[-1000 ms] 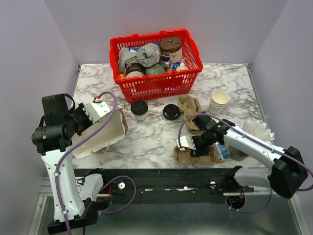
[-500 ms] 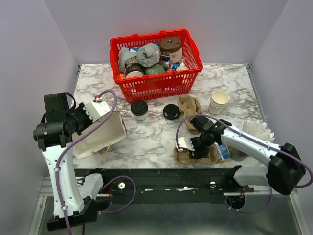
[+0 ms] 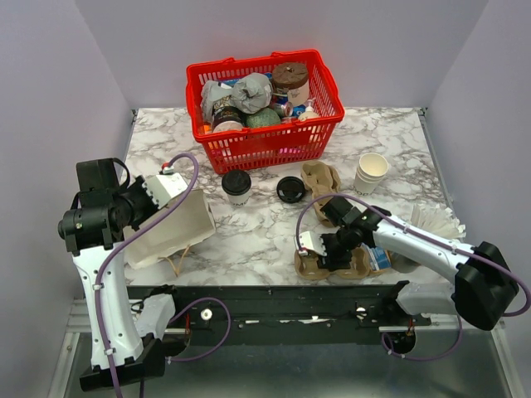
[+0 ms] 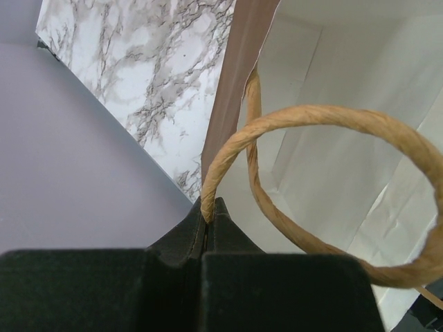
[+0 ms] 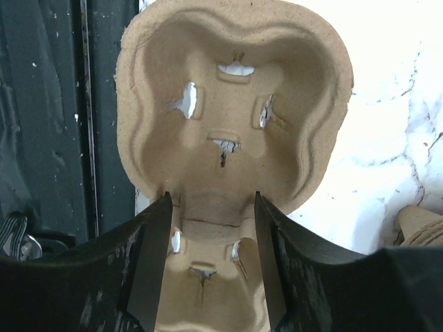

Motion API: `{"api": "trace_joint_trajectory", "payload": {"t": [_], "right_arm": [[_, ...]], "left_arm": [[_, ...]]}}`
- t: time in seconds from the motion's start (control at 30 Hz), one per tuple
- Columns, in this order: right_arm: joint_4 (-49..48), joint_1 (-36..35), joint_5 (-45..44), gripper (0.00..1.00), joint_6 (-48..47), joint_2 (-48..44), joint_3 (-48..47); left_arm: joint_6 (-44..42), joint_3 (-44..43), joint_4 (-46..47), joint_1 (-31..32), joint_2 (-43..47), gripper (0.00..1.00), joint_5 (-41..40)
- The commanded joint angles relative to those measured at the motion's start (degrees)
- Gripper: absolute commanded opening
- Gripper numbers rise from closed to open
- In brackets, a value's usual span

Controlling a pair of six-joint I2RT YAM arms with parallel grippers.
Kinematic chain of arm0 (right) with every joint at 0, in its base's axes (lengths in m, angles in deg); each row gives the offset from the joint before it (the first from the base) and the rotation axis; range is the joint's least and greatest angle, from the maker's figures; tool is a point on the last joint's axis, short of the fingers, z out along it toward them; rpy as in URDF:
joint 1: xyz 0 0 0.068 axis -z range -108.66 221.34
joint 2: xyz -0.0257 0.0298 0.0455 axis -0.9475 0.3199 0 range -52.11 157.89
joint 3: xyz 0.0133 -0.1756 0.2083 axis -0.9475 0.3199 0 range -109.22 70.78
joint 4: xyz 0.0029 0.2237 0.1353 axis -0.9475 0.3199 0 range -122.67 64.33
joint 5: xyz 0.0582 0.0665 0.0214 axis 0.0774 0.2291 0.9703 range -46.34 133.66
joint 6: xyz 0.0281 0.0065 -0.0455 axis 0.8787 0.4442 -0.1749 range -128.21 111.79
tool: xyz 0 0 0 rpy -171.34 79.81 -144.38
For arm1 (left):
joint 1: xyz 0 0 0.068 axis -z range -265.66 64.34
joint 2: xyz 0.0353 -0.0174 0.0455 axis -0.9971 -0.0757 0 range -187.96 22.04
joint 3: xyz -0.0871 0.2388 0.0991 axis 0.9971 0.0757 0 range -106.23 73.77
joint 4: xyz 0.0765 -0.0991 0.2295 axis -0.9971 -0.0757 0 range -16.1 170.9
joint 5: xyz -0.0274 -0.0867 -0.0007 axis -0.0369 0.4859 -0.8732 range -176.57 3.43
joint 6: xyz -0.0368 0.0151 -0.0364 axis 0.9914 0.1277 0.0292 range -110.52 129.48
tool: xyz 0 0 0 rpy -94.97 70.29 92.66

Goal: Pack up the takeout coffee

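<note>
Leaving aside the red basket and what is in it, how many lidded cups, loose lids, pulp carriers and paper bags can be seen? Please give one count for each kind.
Lidded cup: 1
Loose lid: 1
Carriers: 2
Bag: 1
Total: 5
</note>
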Motion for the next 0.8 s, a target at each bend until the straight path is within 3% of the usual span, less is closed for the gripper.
{"api": "trace_joint_trajectory", "payload": {"t": [0.0,0.77], "right_arm": [[-2.40,-0.72,-1.41,0.59,1.70,-0.13,1.23],[-2.49,-0.89,-8.44,0.63,9.87,-2.86,0.35]], "left_arm": [[0.54,1.04,-8.40,0.12,1.10,0.00,-0.25],[1.51,2.35,-6.90,0.12,0.57,0.00,0.28]]}}
